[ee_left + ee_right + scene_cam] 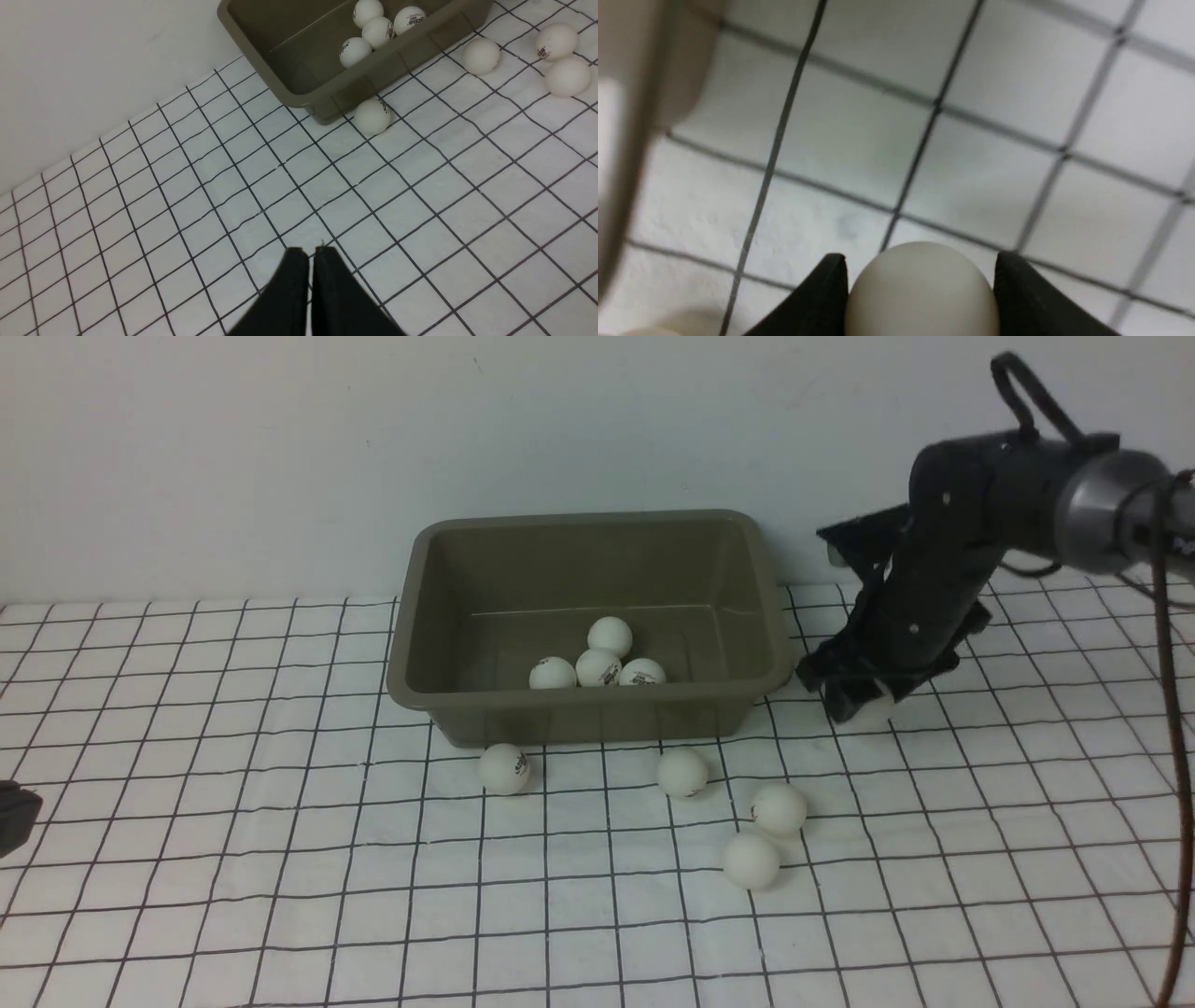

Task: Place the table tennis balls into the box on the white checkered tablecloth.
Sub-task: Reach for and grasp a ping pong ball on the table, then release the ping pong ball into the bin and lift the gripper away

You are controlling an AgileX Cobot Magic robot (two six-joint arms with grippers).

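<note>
Nine table tennis balls point(598, 666) showing: four sitting in the one box point(579, 565), four lying on the one white checkered tablecloth point(233, 803), ninth ball point(922, 289) sitting between fingers of right gripper point(920, 257). Two grippers showing, counting left gripper point(310, 252).

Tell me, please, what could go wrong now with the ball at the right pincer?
1. The ball sits only between the tips of the right pincer. Being smooth and round, it may squirt out when squeezed.
2. The box stands close beside that pincer, so a low carry might knock its rim.
</note>
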